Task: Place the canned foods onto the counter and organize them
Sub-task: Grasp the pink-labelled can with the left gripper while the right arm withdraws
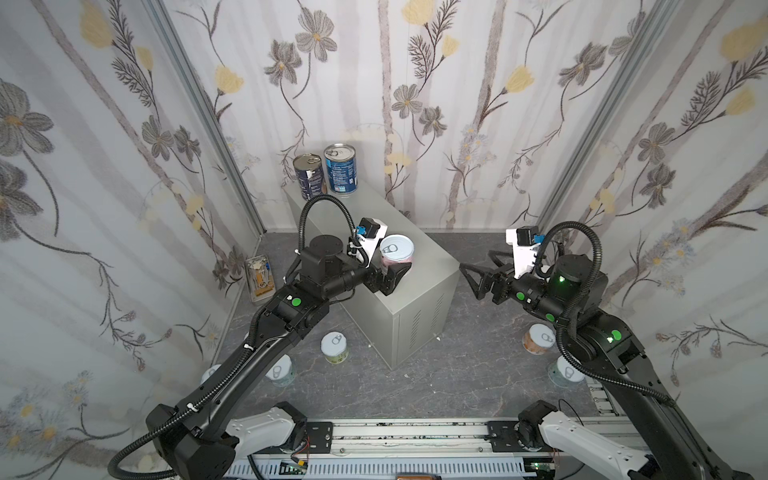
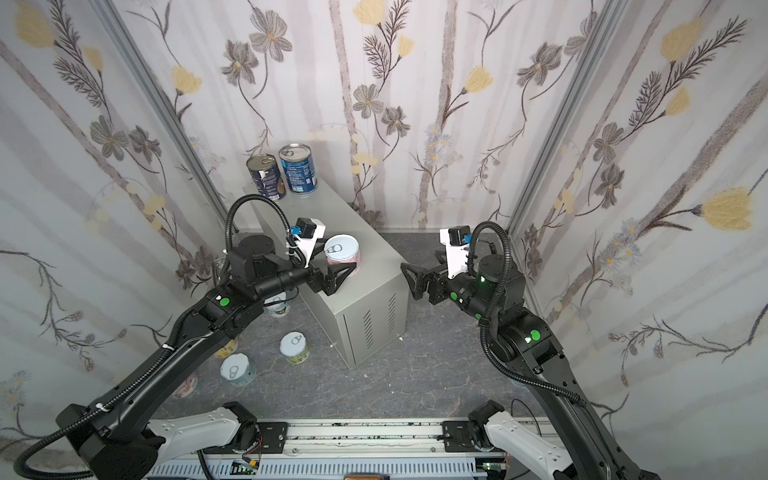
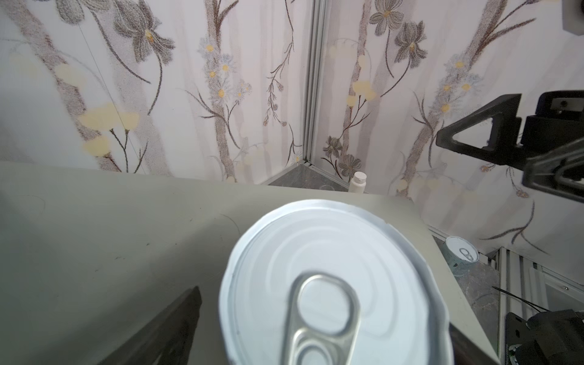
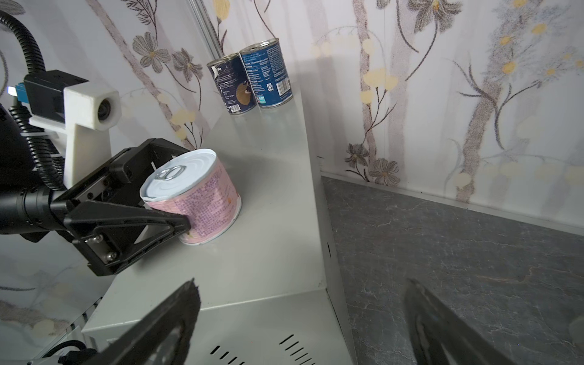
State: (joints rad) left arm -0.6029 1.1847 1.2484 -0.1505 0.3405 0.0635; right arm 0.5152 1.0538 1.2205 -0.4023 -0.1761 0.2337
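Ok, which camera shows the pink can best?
Right wrist view: the pink can shows lid and label clearly. Both top views show it small; the left wrist view shows only its blurred lid.

**Both top views:** a stereo pair set high above the rail (image 1: 415,432), looking steeply down toward the back wall (image 1: 395,83) from far enough to take in the whole counter (image 1: 382,216).

**Left wrist view:** very close over the pink-labelled can (image 3: 328,284), facing across the counter top to a wall corner (image 3: 311,126).

**Right wrist view:** off the counter's vented end, facing along its top to the two blue cans (image 4: 252,79).

All four views share the pink-labelled can.
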